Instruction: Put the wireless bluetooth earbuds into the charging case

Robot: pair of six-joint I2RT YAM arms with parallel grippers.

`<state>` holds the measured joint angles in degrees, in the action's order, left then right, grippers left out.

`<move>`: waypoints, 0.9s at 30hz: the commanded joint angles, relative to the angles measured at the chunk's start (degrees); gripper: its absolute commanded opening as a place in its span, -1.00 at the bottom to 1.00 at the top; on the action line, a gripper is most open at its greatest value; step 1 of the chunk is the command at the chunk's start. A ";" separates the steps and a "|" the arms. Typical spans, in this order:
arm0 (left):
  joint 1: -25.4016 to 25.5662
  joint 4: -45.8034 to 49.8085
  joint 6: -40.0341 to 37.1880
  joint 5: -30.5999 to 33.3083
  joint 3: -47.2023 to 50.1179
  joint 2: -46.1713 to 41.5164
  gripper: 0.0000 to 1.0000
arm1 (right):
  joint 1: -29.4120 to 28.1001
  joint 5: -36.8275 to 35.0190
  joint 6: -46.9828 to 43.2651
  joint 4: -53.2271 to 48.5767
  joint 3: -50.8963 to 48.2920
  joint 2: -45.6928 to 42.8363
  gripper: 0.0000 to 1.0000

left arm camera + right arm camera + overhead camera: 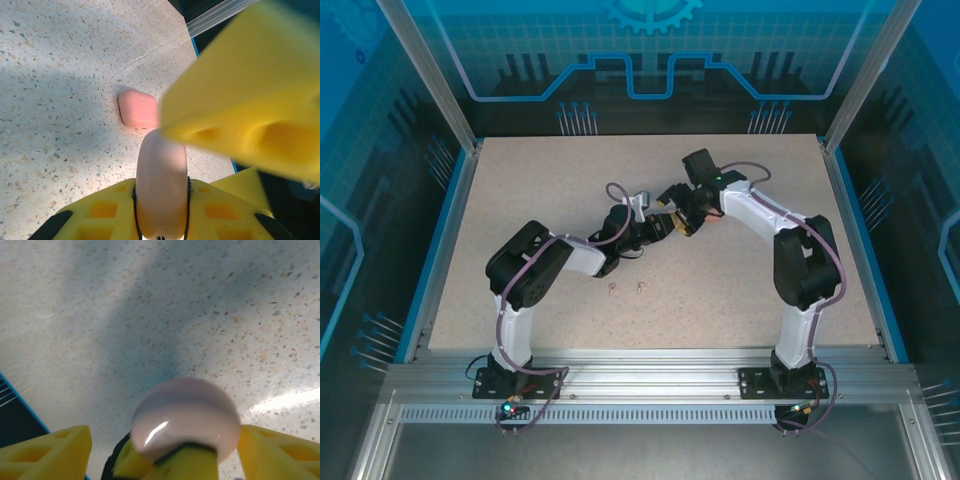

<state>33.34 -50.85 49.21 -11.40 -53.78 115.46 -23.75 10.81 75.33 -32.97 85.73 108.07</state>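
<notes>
Two pink cases show. One case [161, 180] is clamped between the fingers [95, 215] of the left gripper [665, 228], standing up out of them with its rounded end outward. The second case [138, 109] lies flat on the table [520, 200], just beyond the held one.

Two buds can be counted, one [611, 290] and the other [639, 289]. They lie side by side on the table, apart from each other, near the left forearm and towards the arm bases. Both are well apart from either gripper and from both cases.

The right gripper [688, 213] meets the left one over mid-table. Its fingers [47, 452] are spread wide on either side of the held case. The left one stands clear of it; whether the right one [280, 455] touches it cannot be told.
</notes>
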 commanded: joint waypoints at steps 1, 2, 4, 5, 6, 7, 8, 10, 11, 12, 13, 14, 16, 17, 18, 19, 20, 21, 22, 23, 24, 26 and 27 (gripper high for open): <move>0.46 -0.51 -1.73 -0.55 2.35 -2.59 -1.00 | 3.58 0.04 -2.12 0.32 0.96 -6.28 0.61; 0.32 0.40 -2.45 -1.22 3.03 -3.91 -1.00 | 4.80 -0.21 -3.75 -0.33 1.44 -7.63 0.62; 0.17 3.10 -4.35 -3.26 3.96 -6.80 -1.00 | 7.02 -0.05 -7.73 -1.25 1.23 -10.21 0.62; 0.00 5.17 -5.70 -4.73 4.34 -8.59 -1.00 | 8.17 0.33 -10.38 -0.71 0.22 -11.77 0.62; -0.27 7.51 -7.18 -6.32 4.59 -10.34 -1.00 | 9.10 1.30 -13.70 0.50 -1.25 -13.31 0.62; -0.53 9.39 -8.46 -7.77 4.80 -11.78 -1.00 | 9.78 2.72 -16.83 2.08 -2.70 -14.56 0.62; -1.02 11.57 -9.81 -9.79 4.82 -13.45 -1.00 | 10.49 5.09 -20.71 4.46 -4.77 -15.90 0.62; -2.26 15.73 -11.87 -14.45 4.73 -16.66 -1.00 | 10.07 9.40 -27.50 9.40 -9.95 -19.44 0.62; -3.09 17.64 -12.96 -17.28 4.67 -18.11 -1.00 | 9.40 10.67 -29.72 11.63 -13.13 -21.62 0.62; -3.89 19.59 -13.76 -19.68 4.41 -19.35 -1.00 | 8.87 12.11 -31.61 14.43 -16.69 -23.92 0.61; -4.63 20.81 -14.32 -21.70 4.13 -20.21 -1.00 | 8.58 12.84 -32.72 16.73 -19.67 -26.03 0.61; -5.46 21.88 -14.70 -23.94 3.82 -20.99 -1.00 | 8.46 13.27 -33.71 19.38 -23.08 -28.69 0.61; -6.86 23.32 -14.95 -27.28 3.14 -22.00 -1.00 | 8.56 15.39 -35.52 25.34 -29.45 -33.04 0.61; -7.50 24.12 -15.12 -28.90 2.66 -22.28 -1.00 | 8.70 17.32 -36.30 28.72 -32.33 -34.86 0.61; -8.11 25.34 -15.35 -30.13 1.96 -22.28 -1.00 | 8.71 18.93 -37.01 31.03 -34.53 -36.18 0.60; -8.48 26.39 -15.76 -31.26 1.39 -22.23 -1.00 | 8.71 19.69 -37.59 32.38 -36.29 -37.03 0.60; -8.84 27.36 -16.23 -32.43 0.73 -22.13 -1.00 | 8.72 20.44 -38.08 33.54 -37.80 -37.63 0.60; -9.02 28.53 -16.74 -33.26 0.03 -21.89 -1.00 | 8.62 21.37 -38.30 34.83 -38.66 -37.65 0.60; -9.16 29.08 -16.91 -33.63 -0.33 -21.79 -1.00 | 8.49 21.53 -38.33 35.41 -39.10 -37.33 0.60; -9.17 29.13 -16.98 -34.28 -0.74 -21.52 -1.00 | 8.39 21.64 -38.48 35.81 -39.24 -36.65 0.60; -9.19 29.36 -17.00 -34.93 -1.32 -21.22 -1.00 | 8.26 22.27 -38.31 36.80 -39.24 -35.91 0.59; -9.18 29.73 -16.91 -35.83 -2.47 -20.45 -1.00 | 7.69 22.43 -37.98 38.66 -39.08 -34.46 0.58; -9.30 29.97 -16.74 -36.23 -3.19 -19.83 -1.00 | 7.24 22.09 -37.97 38.99 -38.76 -33.73 0.57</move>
<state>24.38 -22.98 34.11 -43.11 -53.98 94.13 -15.25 30.59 39.11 0.05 46.92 72.71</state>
